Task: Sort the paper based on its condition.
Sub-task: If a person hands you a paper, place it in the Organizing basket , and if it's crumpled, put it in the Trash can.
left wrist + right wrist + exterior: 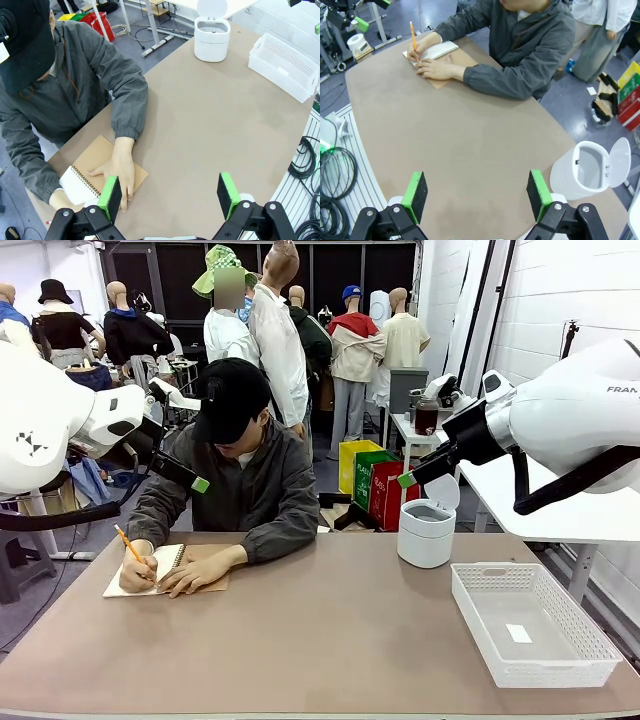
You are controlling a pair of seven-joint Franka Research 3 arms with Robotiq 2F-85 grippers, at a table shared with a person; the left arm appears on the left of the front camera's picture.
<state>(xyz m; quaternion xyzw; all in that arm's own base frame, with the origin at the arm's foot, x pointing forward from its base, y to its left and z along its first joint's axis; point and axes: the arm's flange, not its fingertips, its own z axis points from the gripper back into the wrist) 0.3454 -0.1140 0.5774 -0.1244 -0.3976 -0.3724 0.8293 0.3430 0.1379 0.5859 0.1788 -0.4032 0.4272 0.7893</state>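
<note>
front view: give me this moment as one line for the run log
left gripper open, over table | right gripper open, over table | person writing in notebook with pencil | bin lid open | basket holds a sticker

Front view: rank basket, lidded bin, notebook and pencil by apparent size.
1. white basket
2-3. white bin and notebook: these look alike, and a hand covers part of the notebook, so unranked
4. pencil
</note>
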